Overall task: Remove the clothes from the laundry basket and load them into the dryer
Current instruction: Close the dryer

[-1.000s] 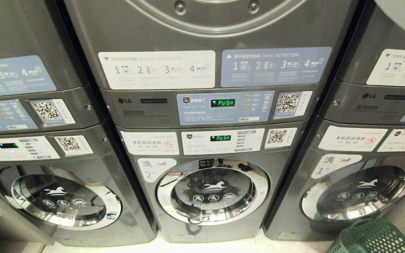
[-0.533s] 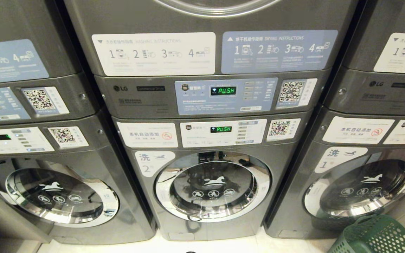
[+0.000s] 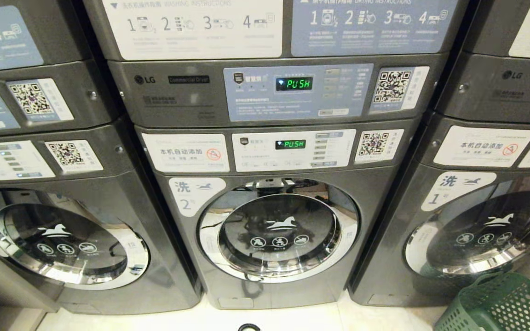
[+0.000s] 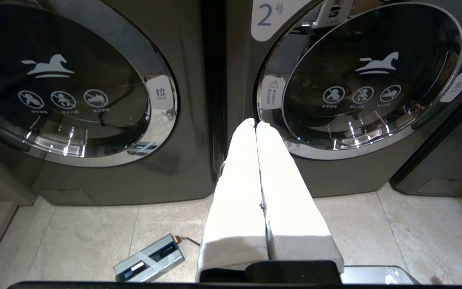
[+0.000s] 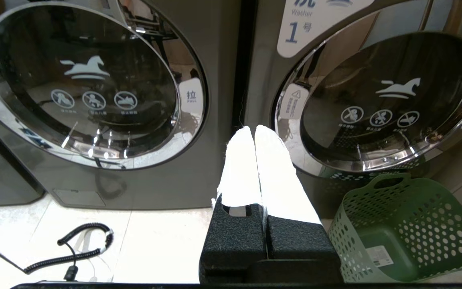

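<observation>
The dark green laundry basket (image 3: pixel 499 303) stands on the floor at the right, in front of the washer labelled 1. The right wrist view shows its lattice wall and rim (image 5: pixel 407 224); no clothes show in it. Of the dryer I see only the lower front with stickers and its control panel (image 3: pixel 173 92) in the middle stack; its door is out of view above. My left gripper (image 4: pixel 256 123) is shut and empty, held low before the gap left of washer 2. My right gripper (image 5: pixel 254 128) is shut and empty, left of the basket.
Three dark grey stacks stand side by side, with washer 2 (image 3: pixel 279 230) in the middle and washer 1 (image 3: pixel 481 234) at the right. On the tiled floor lie a grey power box (image 4: pixel 148 257) and a coiled black cable (image 5: pixel 82 241).
The whole head view has slid upward as the camera sank. The dryer door's ring has left the top edge and more of the basket shows. Both arms hold still.
</observation>
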